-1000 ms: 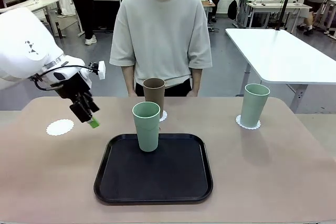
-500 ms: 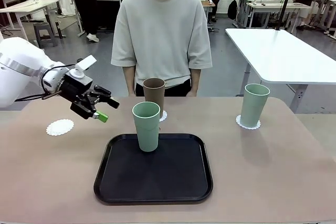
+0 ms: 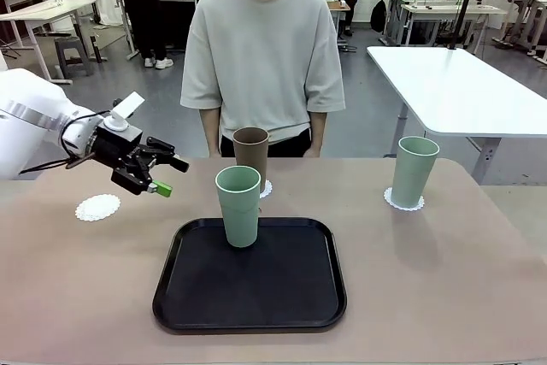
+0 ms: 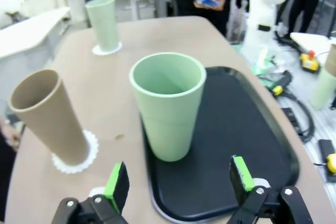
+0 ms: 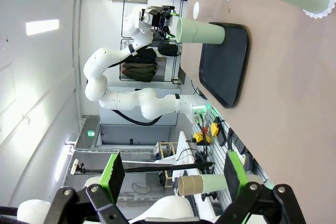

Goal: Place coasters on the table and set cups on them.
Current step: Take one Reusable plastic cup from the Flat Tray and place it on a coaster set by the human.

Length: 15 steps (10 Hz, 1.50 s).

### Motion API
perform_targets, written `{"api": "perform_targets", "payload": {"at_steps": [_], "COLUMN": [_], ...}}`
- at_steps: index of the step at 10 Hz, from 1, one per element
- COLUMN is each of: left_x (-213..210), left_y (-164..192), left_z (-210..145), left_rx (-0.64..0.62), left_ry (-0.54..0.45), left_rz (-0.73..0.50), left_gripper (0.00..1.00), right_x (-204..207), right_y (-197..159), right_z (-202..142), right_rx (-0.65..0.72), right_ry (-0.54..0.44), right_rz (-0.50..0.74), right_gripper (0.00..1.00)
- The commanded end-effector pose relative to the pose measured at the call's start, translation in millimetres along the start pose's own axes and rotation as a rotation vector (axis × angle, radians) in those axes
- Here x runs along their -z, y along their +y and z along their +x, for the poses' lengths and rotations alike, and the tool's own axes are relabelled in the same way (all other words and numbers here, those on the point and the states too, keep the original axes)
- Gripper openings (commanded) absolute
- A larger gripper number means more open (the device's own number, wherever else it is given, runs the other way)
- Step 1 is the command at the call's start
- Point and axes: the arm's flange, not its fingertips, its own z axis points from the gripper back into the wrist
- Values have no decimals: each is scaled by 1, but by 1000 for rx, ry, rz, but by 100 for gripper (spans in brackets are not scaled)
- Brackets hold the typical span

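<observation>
A pale mint cup (image 3: 238,206) stands on the black tray (image 3: 291,297). The brown cup (image 3: 250,148) sits on a coaster (image 3: 266,188) just behind the tray. Another mint cup (image 3: 414,170) rests on a coaster (image 3: 403,203) at the right. A third coaster (image 3: 97,207) lies bare on the table (image 3: 444,279) at the left. My left gripper (image 3: 171,175) hovers open above the table, left of the tray cup and pointing at it. In the left wrist view that cup (image 4: 169,106) stands beyond my open left gripper (image 4: 178,182), the brown cup (image 4: 50,116) to its left. My right gripper (image 5: 173,171) is open, holding nothing.
A person in a grey shirt (image 3: 261,49) stands at the far edge of the table, hands down. A white-topped table (image 3: 453,83) stands behind at the right. Bare tabletop lies between the tray and the right cup.
My left gripper has swung up from pointing down over the table to pointing sideways at the tray cup. The cups and coasters have not moved.
</observation>
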Motion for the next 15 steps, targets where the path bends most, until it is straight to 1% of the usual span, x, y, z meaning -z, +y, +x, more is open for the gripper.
{"api": "perform_targets", "payload": {"at_steps": [1,3,4,5,8,9,10,12,13,14,15], "left_x": [18,29,25,19,19,21,31,51,52,53,54], "left_y": [-26,-33,-41,-24,-24,-29,-27,-20,-18,-17,-17], "left_z": [4,6,13,5,5,6,5,-15,-21,-31,-40], "left_rx": [48,39,3,12,12,8,-8,-42,-41,-35,-33], "left_ry": [16,18,13,29,29,29,-25,-117,-139,-182,-203], "left_rz": [121,111,120,96,96,99,127,120,127,115,102], "left_gripper": [100,100,100,100,100,100,100,100,100,100,100], "right_x": [0,0,0,0,0,0,0,0,0,0,0], "right_y": [2,2,2,2,2,2,2,2,2,2,2], "right_z": [1,1,1,1,1,1,1,1,1,1,1], "right_rx": [5,5,5,5,5,5,5,5,5,5,5], "right_ry": [-9,-9,-9,-9,-9,-9,-9,-9,-9,-9,-9], "right_rz": [6,6,6,6,6,6,6,6,6,6,6], "right_gripper": [100,100,100,100,100,100,100,100,100,100,100]}}
